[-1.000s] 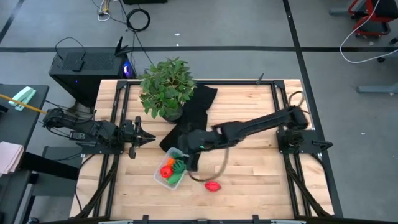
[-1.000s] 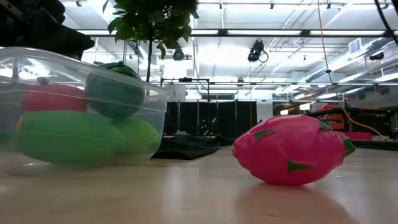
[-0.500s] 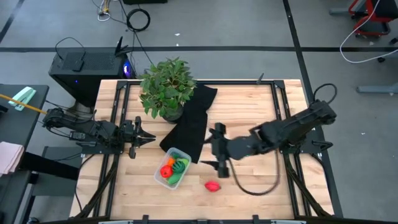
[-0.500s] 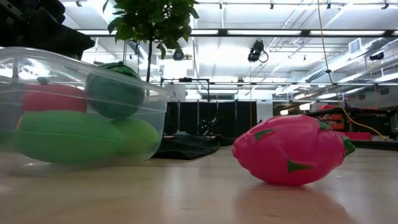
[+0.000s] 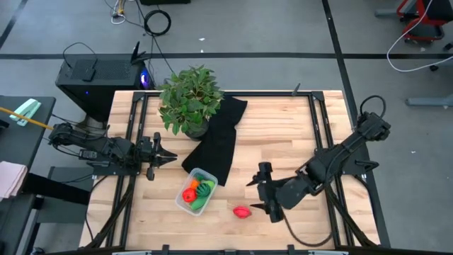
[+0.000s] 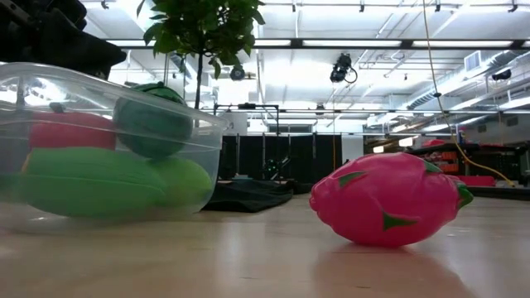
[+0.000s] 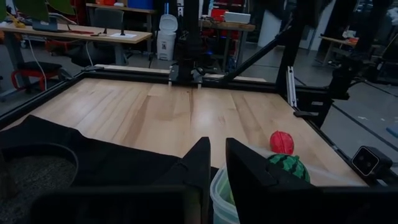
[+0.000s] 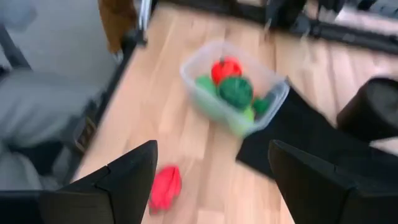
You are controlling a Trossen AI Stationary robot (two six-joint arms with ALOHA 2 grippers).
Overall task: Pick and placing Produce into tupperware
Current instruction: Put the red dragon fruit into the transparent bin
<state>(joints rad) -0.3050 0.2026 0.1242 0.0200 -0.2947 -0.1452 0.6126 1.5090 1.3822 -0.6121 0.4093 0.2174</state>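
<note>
Tupperware [image 5: 197, 191]: on worktop [image 5: 283, 127], near side, by black cloth [image 5: 216, 138]; held red, dark green striped and light green toys, partly overlapping, carrot hard to make out. Red fruit [image 5: 241, 212]: loose on worktop, right of tupperware. Right claw [image 5: 263, 193]: wide, empty, just right of fruit. Left claw [image 5: 164, 157]: narrow, empty, at left edge.

The right gripper [image 5: 259, 193] hung with fingers spread beside a red toy [image 5: 241, 212]. The tupperware [image 5: 197, 190] (holding produce) sat near the black cloth [image 5: 216, 142].
</note>
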